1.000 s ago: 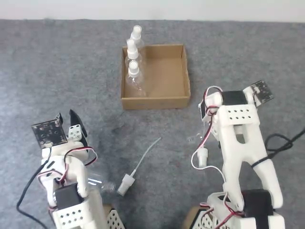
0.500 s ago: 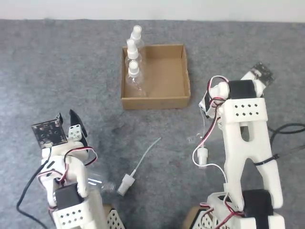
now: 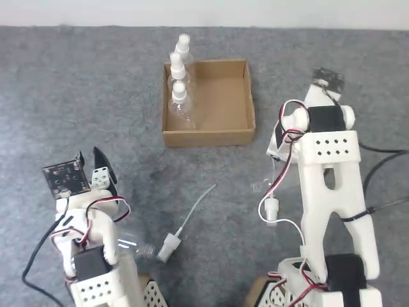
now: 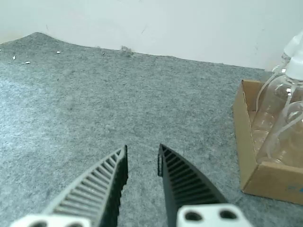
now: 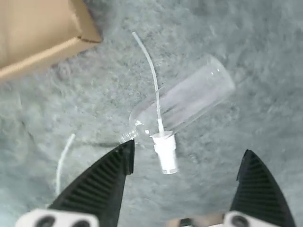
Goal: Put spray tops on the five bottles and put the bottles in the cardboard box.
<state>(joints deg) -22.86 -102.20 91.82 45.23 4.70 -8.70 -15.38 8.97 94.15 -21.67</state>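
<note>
The box (image 3: 238,102) sits at the far middle of the grey mat (image 3: 83,83). Three capped bottles (image 3: 179,96) stand in a row along its left wall. The two nearer ones are inside. The farthest is at the back corner, and I cannot tell whether it is inside or just behind the wall.

The right arm (image 3: 326,166) stretches forward on the right side, its wrist level with the box's front. The right gripper (image 5: 187,151) hangs above the mat with its jaws spread wide and nothing held. Just beyond its tips a bare bottle (image 5: 189,101) lies on its side, near the box's front right corner, with its neck close to one jaw tip. A loose top (image 5: 164,150) lies on the mat between the jaws, beside that neck, and its tube (image 5: 147,66) runs across the bottle's body toward the box.

A second top (image 3: 168,245) lies between the two arms, and its thin tube points up toward the box. A second bare bottle (image 3: 131,243) lies on its side against the left arm's base, neck toward that top. Whether they touch I cannot tell.

The left gripper (image 4: 142,158) is at the near left, well apart from the box and aimed over bare mat. Its jaws stand a narrow gap apart, with nothing between them
</note>
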